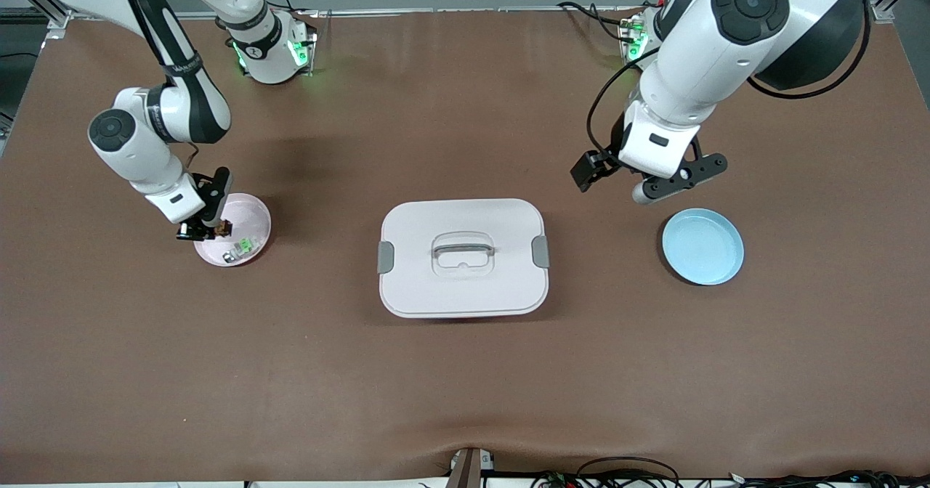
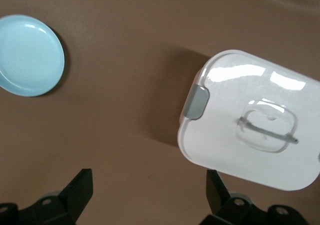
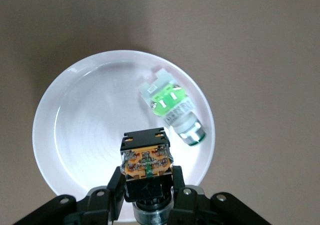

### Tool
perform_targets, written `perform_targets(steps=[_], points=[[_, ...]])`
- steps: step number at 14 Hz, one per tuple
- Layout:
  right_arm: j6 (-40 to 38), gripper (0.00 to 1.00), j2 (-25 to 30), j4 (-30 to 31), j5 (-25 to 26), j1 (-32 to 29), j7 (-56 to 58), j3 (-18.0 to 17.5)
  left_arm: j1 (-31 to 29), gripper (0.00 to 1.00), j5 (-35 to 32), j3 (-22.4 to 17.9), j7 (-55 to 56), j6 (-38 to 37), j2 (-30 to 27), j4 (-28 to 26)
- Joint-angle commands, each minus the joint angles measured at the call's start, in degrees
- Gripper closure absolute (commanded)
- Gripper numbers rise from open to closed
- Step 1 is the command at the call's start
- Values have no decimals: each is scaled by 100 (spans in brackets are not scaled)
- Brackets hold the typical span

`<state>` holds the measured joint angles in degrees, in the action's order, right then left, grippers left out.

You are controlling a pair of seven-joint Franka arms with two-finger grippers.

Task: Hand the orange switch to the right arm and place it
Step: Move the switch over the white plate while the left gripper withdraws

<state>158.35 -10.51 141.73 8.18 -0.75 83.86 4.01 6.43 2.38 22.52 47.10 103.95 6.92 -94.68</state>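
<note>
Even overhead light, soft shadows under arms; glare on white container lid (image 2: 250,120); sharp focus

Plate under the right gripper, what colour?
Pale pink plate; the right wrist view shows it best, washed white.

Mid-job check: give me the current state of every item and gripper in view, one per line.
orange switch: gripped between the right gripper's jaws, over the pink plate.
right gripper: jaws shut on the switch.
green switch: lying on its side in the pink plate.
pink plate: flat on the table, holding the green switch.
blue plate: flat, nothing on it.
lidded box: lid on, both grey clips down.
left gripper: jaws open, holding nothing, moving over bare table.
</note>
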Motion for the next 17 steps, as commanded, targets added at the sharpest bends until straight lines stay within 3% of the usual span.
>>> perform_targets(steps=[1,13,17], points=[[160,100,-162,4,140,-136,95,-85,-202,0,-124,15,-543,-130,-235,-103],[239,100,-250,338,140,-259,16,-67,-1792,0,-10,33,-2968,-1218,-587,-103],[275,100,-250,373,131,-232,-1,-76,-2304,0,114,16,-3233,-1360,-754,-94]])
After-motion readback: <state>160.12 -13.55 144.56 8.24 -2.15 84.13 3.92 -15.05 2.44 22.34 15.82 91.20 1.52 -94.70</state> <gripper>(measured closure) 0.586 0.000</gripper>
